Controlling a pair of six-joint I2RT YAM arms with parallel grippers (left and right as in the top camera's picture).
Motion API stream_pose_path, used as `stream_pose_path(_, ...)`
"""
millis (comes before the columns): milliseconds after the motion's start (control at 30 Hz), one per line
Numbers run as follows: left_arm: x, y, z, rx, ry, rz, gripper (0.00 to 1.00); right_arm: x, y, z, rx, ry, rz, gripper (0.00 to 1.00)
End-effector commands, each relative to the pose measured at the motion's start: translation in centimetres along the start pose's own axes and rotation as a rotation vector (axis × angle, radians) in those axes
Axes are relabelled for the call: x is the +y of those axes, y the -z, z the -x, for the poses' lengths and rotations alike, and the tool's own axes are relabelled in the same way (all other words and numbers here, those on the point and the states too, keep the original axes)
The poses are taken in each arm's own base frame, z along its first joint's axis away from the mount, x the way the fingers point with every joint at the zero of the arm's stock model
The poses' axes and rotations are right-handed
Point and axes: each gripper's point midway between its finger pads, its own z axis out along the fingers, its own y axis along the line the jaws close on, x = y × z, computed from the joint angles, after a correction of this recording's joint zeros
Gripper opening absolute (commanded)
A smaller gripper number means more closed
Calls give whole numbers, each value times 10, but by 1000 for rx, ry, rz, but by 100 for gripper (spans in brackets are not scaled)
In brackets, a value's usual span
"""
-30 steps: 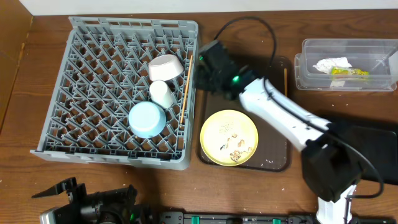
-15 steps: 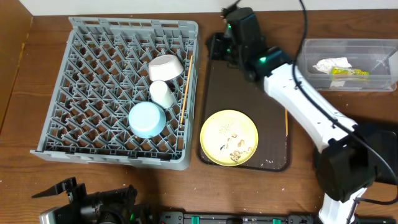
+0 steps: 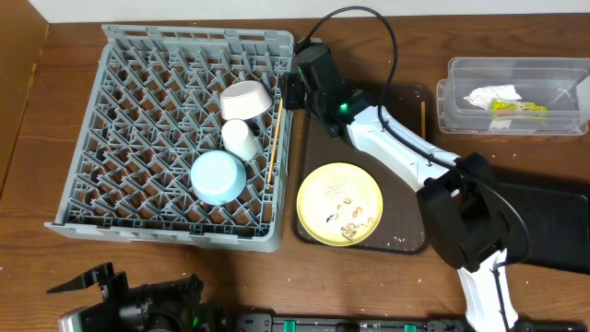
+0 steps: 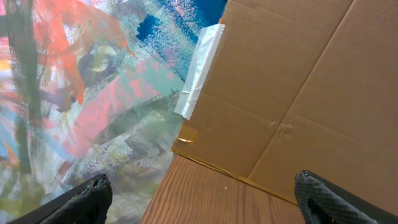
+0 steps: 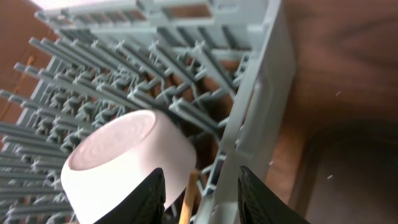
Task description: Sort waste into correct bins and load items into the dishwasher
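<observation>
Right hand (image 3: pixel 293 91) over rack (image 3: pixel 198 35) right wall, fingers spread, gripping nothing. Chopstick (image 3: pixel 273 143) between fingers, long axis along wall. Left hand (image 4: pixel 208 200) far, open, empty.

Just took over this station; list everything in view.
dish rack: one, grey, left
pinkish-white bowl: one, in rack
white cup: one, in rack
light blue bowl: one, in rack
chopsticks: two, wooden; one in rack, one at tray's right edge
tray: one, dark brown, centre
plate: one, yellow, on tray, bearing crumbs
tub: one, clear, far right; holds white napkin, yellow-green wrapper
bin: one, black, right, partly hidden
right gripper: open, at rack's right wall
left gripper: open, near edge, left
</observation>
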Motion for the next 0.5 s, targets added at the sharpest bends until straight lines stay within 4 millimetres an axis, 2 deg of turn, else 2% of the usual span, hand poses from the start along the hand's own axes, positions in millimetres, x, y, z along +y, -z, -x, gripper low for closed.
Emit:
stream_pose_path(0,10,0,3,15,21,51,95,-5,7,18,-58,24,-43,36)
stream_pose_path(267,10,0,3,15,21,51,95,17,3,1,-11,44,30,36)
stream_pose_path(467,10,0,3,15,21,51,95,15,-7,-11,-4,53,0,33)
